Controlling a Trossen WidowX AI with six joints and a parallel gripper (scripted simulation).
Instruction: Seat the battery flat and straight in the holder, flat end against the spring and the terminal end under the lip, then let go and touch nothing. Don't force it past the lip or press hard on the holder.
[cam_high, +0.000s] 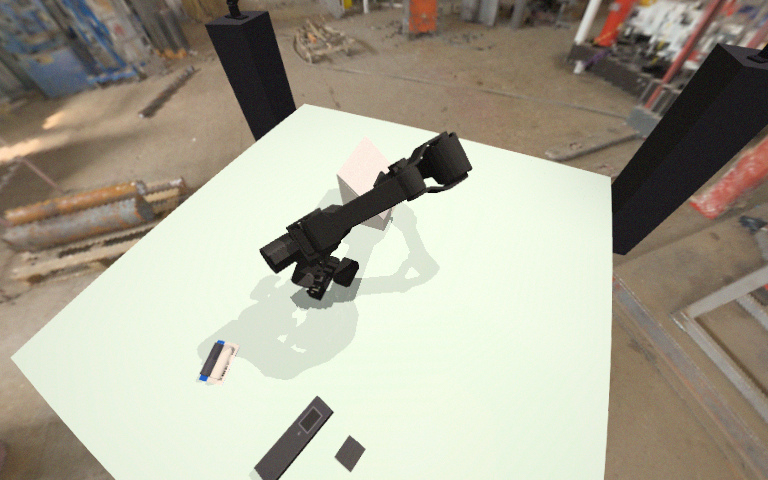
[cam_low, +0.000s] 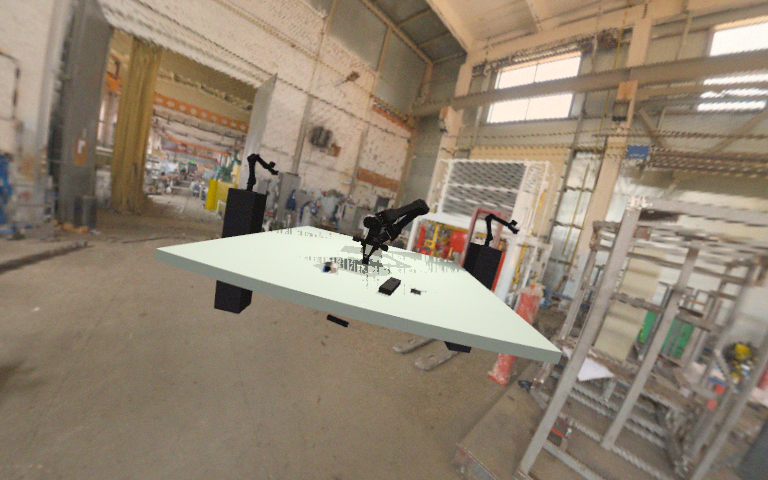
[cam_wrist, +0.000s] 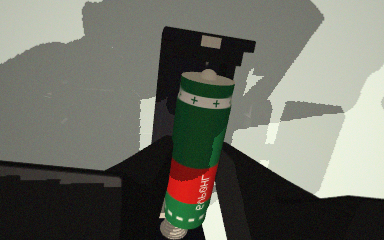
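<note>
My claw (cam_high: 318, 287) (cam_low: 366, 257) (cam_wrist: 194, 147) grasps the green-and-red battery (cam_wrist: 199, 150) around its body, low over the worktop (cam_high: 453, 339) (cam_low: 339, 283). In the wrist view the battery lies over the black holder (cam_wrist: 172, 60), slightly askew to it, its terminal end pointing toward the holder's far end wall, where a pale contact plate (cam_wrist: 211, 41) shows. That end is short of the wall in this view; I cannot tell how deep the battery sits. At the flat end the coiled spring (cam_wrist: 174, 229) peeks out just beside the battery's edge; whether they touch I cannot tell. From above, my arm (cam_high: 362, 209) (cam_low: 396, 217) mostly hides the holder, and no battery shows there.
</note>
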